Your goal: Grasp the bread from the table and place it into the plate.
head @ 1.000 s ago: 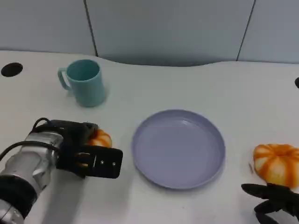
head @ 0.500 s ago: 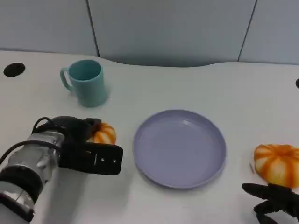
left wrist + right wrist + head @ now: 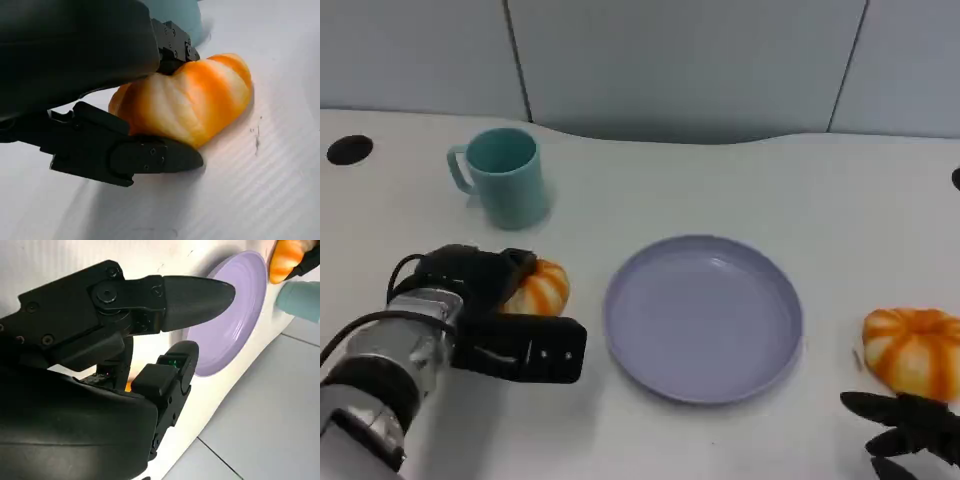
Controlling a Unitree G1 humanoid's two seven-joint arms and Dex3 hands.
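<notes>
The orange-and-white striped bread [image 3: 538, 289] sits between the open fingers of my left hand [image 3: 495, 325], just to the cup side of the purple plate [image 3: 703, 317]. My fingers [image 3: 150, 157] are just starting to close around it: one stands at its near side, another at its far side. In the left wrist view it rests on the desk [image 3: 770, 190]. So I judge the grasp not yet made, with the carry and the release into the plate yet to do.

The plate holds nothing, and its near rim lies close beside the bread, so the way across is short with nothing standing between. The rim is raised, so the bread will need lifting over it. The teal mug [image 3: 501, 177] stands beyond the bread, away from the plate, out of that path.

On the plate's far side a second striped bread [image 3: 912, 346] lies near the desk's right edge. My right hand [image 3: 908, 425] rests just beside it, fingers spread and holding nothing.
</notes>
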